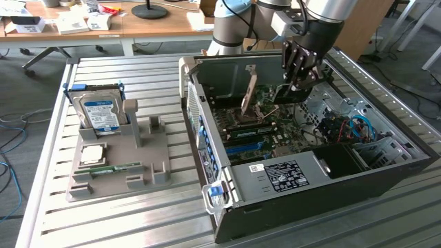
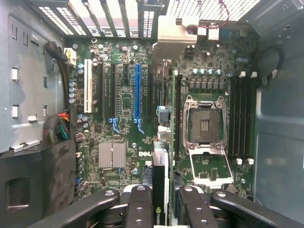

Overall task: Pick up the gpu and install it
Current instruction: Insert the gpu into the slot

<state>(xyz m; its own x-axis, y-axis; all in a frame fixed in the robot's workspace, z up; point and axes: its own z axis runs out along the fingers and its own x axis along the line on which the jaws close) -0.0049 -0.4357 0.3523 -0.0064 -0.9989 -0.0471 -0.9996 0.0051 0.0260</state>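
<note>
Black fingers of my claw (image 2: 160, 202) are pinching the gpu (image 2: 160, 168) from both sides. The card stands edge-on between them, and a small NVIDIA logo can be read on its edge close to my fingers. I hold it inside the open case (image 1: 386, 170), over the green board (image 2: 118, 109); whether its far edge touches a slot I cannot tell. White DELL lettering on the board sits just beside the card, which lies between the long blue slot (image 2: 137, 92) and the open CPU socket (image 2: 203, 124). A black-and-white sticker (image 1: 282, 174) on the case carries print too small to read. At the exterior view's left, well apart from the case, a hard drive (image 1: 98, 111) with a blue label stands upright in a grey tray (image 1: 148, 160) on the slatted metal table (image 1: 103, 217).
</note>
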